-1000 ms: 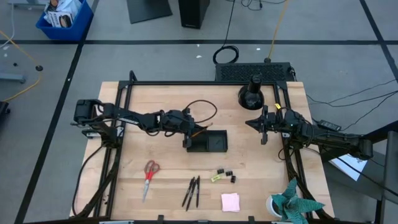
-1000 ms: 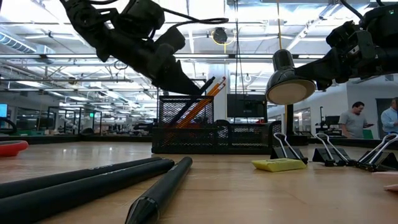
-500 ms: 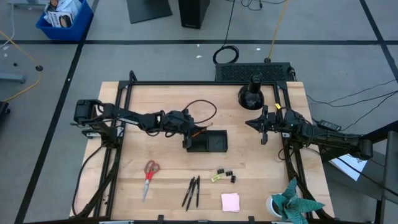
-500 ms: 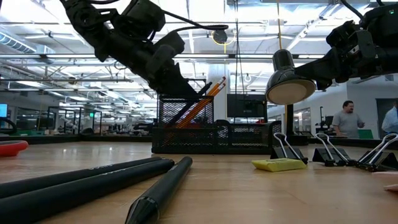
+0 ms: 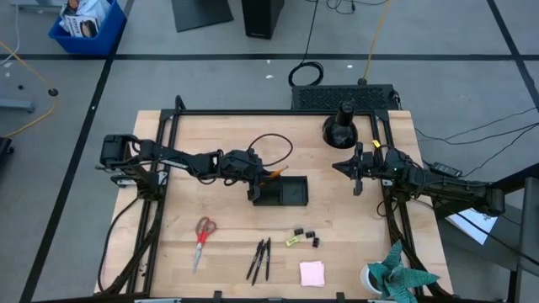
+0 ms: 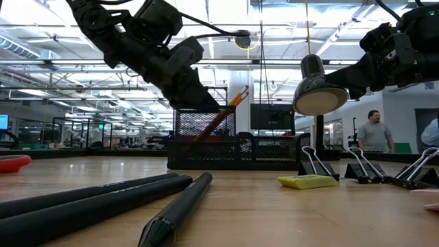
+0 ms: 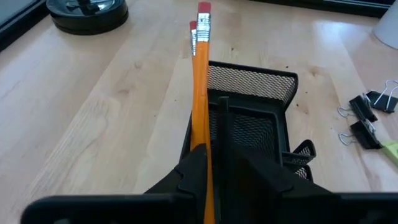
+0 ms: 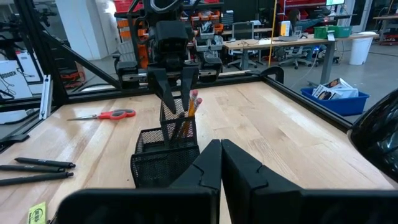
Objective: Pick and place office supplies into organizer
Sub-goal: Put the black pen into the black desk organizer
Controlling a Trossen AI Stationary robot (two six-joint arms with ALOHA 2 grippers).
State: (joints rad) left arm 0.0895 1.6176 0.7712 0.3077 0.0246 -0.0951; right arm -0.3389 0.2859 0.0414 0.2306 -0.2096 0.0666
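The organizer (image 5: 286,194) is a black mesh tray with a taller cup at its left end. Two orange pencils (image 7: 200,81) with red erasers stand in that cup (image 8: 177,121), points down, leaning toward the table's right. My left gripper (image 7: 222,163) slants down over the cup from the table's left. It is slightly open, with the pencils running between its fingers. My right gripper (image 8: 221,152) waits shut over the table's right side (image 5: 358,172). Scissors (image 5: 203,235), black pens (image 5: 259,258), binder clips (image 5: 306,236), a yellow item (image 5: 291,241) and a pink pad (image 5: 312,273) lie on the near part of the table. My left gripper has the two pencils (image 7: 202,146) running along the inner side of one finger (image 7: 191,168), with a gap to the other finger (image 7: 258,174). Whether that finger touches them I cannot tell. The pencils rest in the cup and lean on its rim.
A round black domed lamp (image 5: 340,128) stands at the far right. A paper plant in a white cup (image 5: 394,278) sits at the near right corner. A black cable (image 5: 274,145) loops behind the organizer. Black frame rails run along both table sides. People stand in the room beyond.
My left gripper has sunk a little over the organizer's cup and drawn slightly toward the table's left. One pencil has tipped further to the right in the cup, so the eraser ends now lie close together.
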